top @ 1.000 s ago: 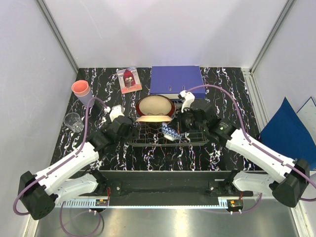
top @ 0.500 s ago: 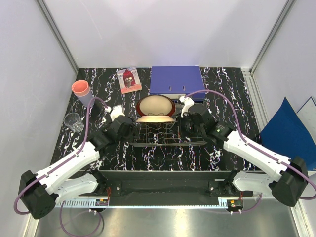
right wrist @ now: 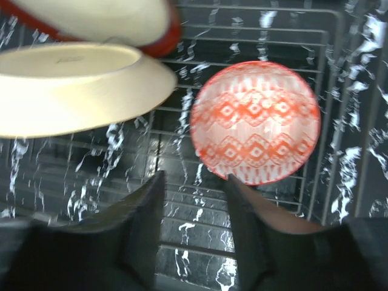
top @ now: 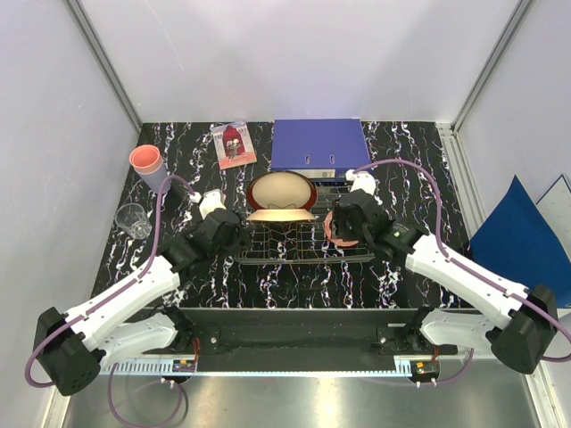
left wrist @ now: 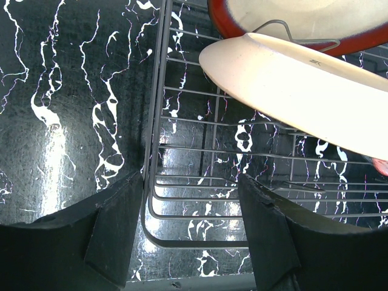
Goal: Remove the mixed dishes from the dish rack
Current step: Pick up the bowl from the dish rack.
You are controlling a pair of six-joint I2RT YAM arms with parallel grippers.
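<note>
The dish rack (top: pixel 294 256) sits mid-table. In it a red-rimmed cream bowl (top: pixel 281 190) leans behind a cream plate (top: pixel 282 214). A red-white patterned bowl (right wrist: pixel 254 130) lies at the rack's right end, partly under my right gripper (top: pixel 340 223). That gripper (right wrist: pixel 194 179) hangs open over the rack's wires, its right finger close to the bowl's rim, with nothing between the fingers. My left gripper (left wrist: pixel 191 236) is open astride the rack's near left corner (left wrist: pixel 156 212), just below the plate (left wrist: pixel 303 91). A pink cup (top: pixel 146 161) and a clear glass (top: pixel 134 220) stand at the far left.
A blue binder (top: pixel 317 144) lies right behind the rack, with a small picture card (top: pixel 234 143) to its left. White walls close in the table on three sides. A blue sheet (top: pixel 517 234) lies beyond the right edge.
My right gripper has opened and shifted right and down over the rack. The blue-white bowl seen near it a second ago no longer shows; the red-white bowl has come into view. The left arm has not moved.
</note>
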